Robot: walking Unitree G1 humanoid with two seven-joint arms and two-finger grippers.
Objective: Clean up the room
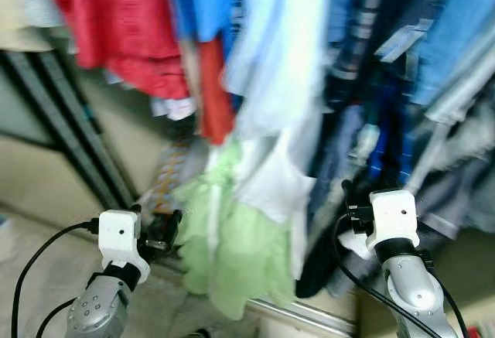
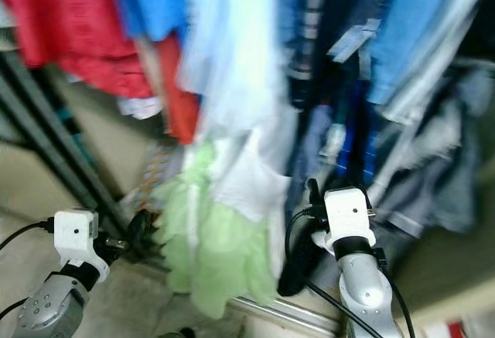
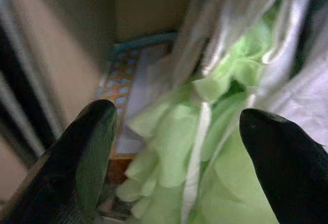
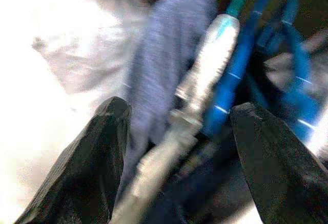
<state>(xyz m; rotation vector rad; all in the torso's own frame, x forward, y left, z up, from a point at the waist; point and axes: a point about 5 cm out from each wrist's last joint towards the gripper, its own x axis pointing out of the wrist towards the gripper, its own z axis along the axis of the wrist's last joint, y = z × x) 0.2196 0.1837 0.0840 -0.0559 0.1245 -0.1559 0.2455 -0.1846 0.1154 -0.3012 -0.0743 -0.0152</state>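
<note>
Facing hanging clothes; pale green garment dangles low, long axis vertical, between both arms. Left gripper spread wide, empty, aimed straight at it, nearer. Right gripper also spread, empty, pointing at blue clothes.

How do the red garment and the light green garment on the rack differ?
The red garment hangs high at the robot's left; the light green garment hangs lower, near the middle, between the left gripper and right gripper. The red looks flat, the green ruffled. Both hang among the other clothes, blurred.
</note>
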